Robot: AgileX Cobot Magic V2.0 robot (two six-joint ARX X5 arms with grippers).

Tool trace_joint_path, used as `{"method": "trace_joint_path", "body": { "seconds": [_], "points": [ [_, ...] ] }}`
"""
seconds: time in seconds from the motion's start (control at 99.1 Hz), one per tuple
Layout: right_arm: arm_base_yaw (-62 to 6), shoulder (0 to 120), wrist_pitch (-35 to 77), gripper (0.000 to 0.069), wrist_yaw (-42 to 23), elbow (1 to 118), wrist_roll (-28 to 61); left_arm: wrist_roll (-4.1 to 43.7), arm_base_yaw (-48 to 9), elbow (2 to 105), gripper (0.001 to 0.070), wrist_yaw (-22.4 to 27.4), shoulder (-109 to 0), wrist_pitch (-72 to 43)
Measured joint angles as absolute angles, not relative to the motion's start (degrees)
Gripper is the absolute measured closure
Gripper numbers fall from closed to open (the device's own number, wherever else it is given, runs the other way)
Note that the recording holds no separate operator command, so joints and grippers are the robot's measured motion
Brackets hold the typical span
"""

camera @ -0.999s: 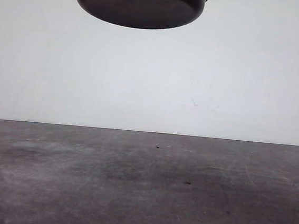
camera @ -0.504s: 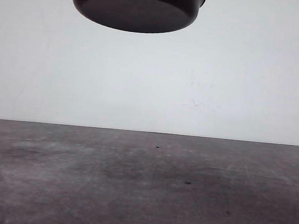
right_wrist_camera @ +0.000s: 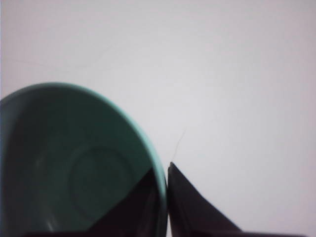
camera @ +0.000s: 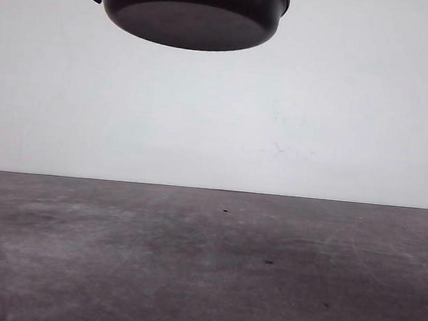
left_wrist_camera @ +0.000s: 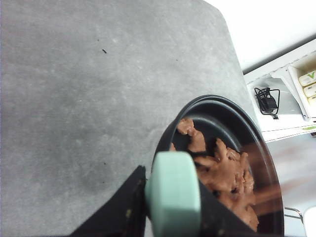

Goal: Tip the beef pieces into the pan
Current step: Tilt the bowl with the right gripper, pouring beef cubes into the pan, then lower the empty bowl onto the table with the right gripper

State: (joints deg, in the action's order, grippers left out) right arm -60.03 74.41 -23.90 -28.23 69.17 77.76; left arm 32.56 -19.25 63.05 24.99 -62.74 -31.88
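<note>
Jaws on one pan (left_wrist_camera: 256,143), one bowl (right_wrist_camera: 74,168)

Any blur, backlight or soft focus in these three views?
Front view: the pan reads as a dark silhouette against the bright white wall; the table is evenly lit. Left wrist view: an orange-brown motion streak beside the beef pieces; the mint handle up close is soft. Right wrist view: the teal bowl is soft, its inside dark.
</note>
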Motion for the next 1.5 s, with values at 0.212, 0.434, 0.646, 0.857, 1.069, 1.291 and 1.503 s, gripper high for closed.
{"method": "trace_joint_path", "body": {
  "seconds": [0.212, 0.434, 0.646, 0.857, 1.069, 1.291, 1.503],
  "points": [
    [-60.14, 74.7, -24.56, 0.0677, -28.08, 69.17, 77.34, 32.56, -19.25, 63.05, 0.0651, 24.99, -62.85, -31.29],
    [-56.16, 75.24, -15.7, 0.0677, -28.49, 69.17, 63.55, 32.53, -19.25, 63.05, 0.0651, 24.99, -62.96, -31.35],
    [-51.44, 73.56, 0.6, 0.0677, -23.68, 69.12, 33.01, 32.18, -19.25, 63.05, 0.0651, 24.99, -62.96, -31.55],
    [-41.12, 67.81, 7.68, 0.0677, -10.44, 69.47, 2.28, 30.55, -19.25, 63.05, 0.0651, 24.82, -63.09, -31.53],
    [-22.96, 69.71, 30.55, 0.0677, 0.78, 68.49, -13.5, 29.21, -19.25, 63.05, 0.0651, 24.8, -63.11, -31.53],
    [-11.97, 74.02, 31.09, 0.0677, 3.53, 56.71, -15.11, 28.16, -19.25, 63.05, 0.0651, 24.82, -63.57, -31.29],
    [-10.61, 78.5, 24.69, 0.0677, 7.35, 42.61, -16.47, 28.03, -19.25, 63.05, 0.0651, 24.8, -64.23, -31.07]
  ]
}}
